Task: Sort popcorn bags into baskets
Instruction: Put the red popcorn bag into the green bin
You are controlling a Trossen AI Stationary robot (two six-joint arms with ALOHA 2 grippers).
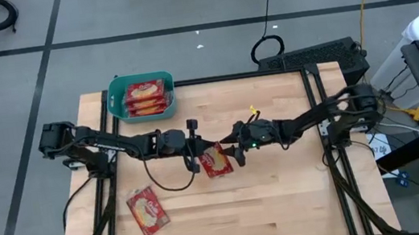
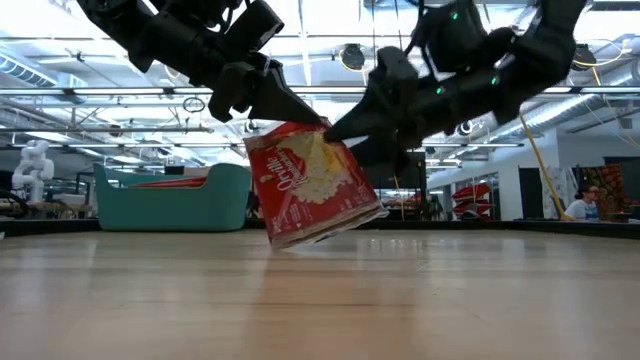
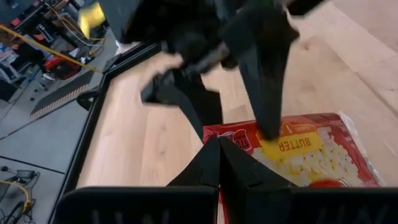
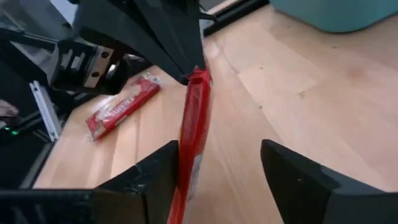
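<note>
- The left gripper (image 2: 318,124) was clamped on the top edge of 1 popcorn bag (image 2: 312,182), holding it tilted above the table (image 1: 283,181) at mid-table.
- The right gripper (image 4: 217,177) had its fingers apart, straddling that bag.
- Another bag (image 1: 147,211) lay near the front left.
- The teal basket (image 1: 114,90) held more bags.

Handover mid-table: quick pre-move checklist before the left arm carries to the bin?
1. Left claw shut on the lifted popcorn bag top edge: ok.
2. Right claw open, fingers clear either side of bag: ok.
3. Bag off the table: ok.
4. Teal bin has spare room: ok, packets fill only part.
5. Grip firmness: cannot tell.
6. Other bag still on table: not ok.
</note>
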